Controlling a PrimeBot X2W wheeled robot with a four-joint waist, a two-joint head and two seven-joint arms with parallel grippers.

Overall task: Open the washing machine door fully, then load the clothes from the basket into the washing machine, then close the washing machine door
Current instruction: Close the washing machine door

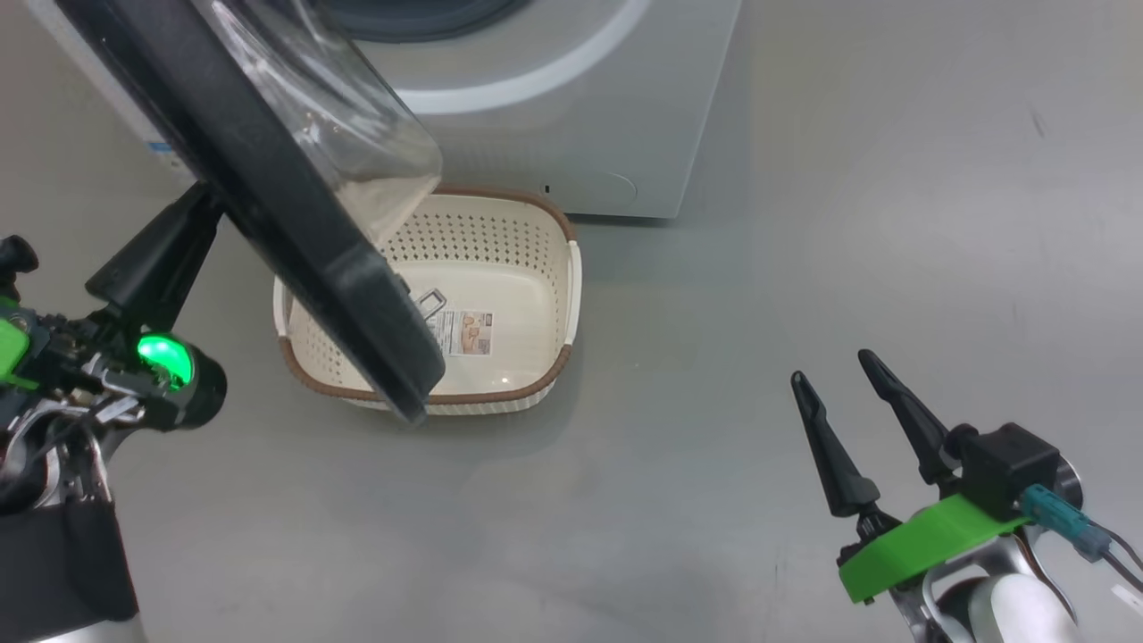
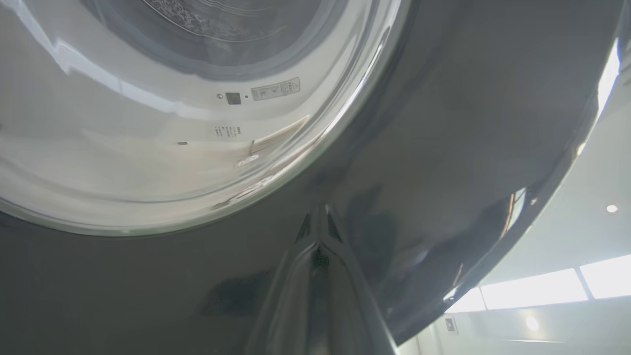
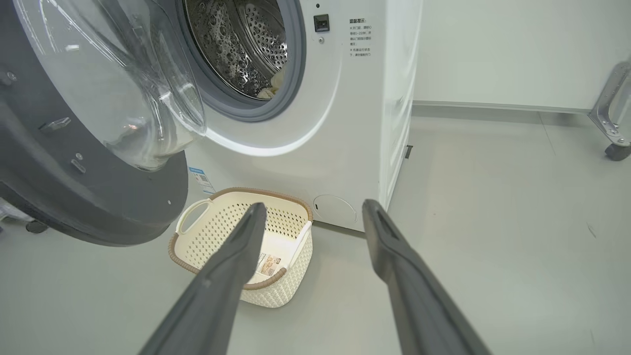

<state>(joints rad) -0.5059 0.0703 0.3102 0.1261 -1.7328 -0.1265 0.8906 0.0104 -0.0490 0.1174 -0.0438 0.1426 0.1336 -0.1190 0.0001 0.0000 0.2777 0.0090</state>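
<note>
Two steps looked done: basket empty, clothes in drum. Left gripper pinched shut against half-open door; right gripper spread wide, idle. Next: push door to latch.

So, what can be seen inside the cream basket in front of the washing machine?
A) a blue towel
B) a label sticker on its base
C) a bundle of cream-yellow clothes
B: the head view shows the basket with a bare base that carries a label sticker, and no fabric.
</note>
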